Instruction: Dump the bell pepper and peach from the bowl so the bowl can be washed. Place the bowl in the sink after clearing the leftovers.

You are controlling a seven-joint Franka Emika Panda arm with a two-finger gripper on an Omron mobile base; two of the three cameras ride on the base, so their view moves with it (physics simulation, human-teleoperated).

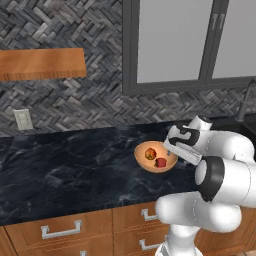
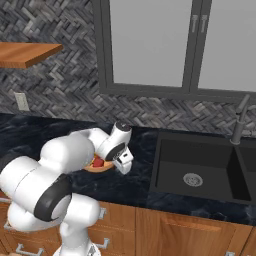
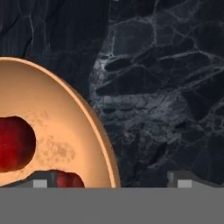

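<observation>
1. Far left of the left base view there's a wooden shelf [image 1: 42, 64] on the herringbone wall, with a wall outlet [image 1: 23, 119] below it.
2. Next over, the bowl [image 1: 142, 161] sits on the black marble counter [image 1: 65, 170], well left of the sink. The peach [image 1: 150, 154] and the bell pepper [image 1: 160, 162] are both inside it, just beside each other, peach on the left.
3. In the hand view the bowl's rim [image 3: 103, 135] curves between the two fingertips [image 3: 40, 180], so one tip is over the inside of the bowl and the other over bare counter. The gripper [image 3: 109, 181] is spread wide, straddling the rim, not pinching anything. Two dark-red lumps show inside the bowl there; can't tell which is which from that close.
4. From the right base view the hand is tipped down right at the bowl's right edge, and the arm hides most of the bowl.
5. Right of that, the sink [image 2: 200, 155] is set into the counter, with the drain [image 2: 193, 179] in its floor and the faucet [image 2: 239, 120] at the back right.
6. Drawers [image 1: 60, 230] run under the counter.
</observation>
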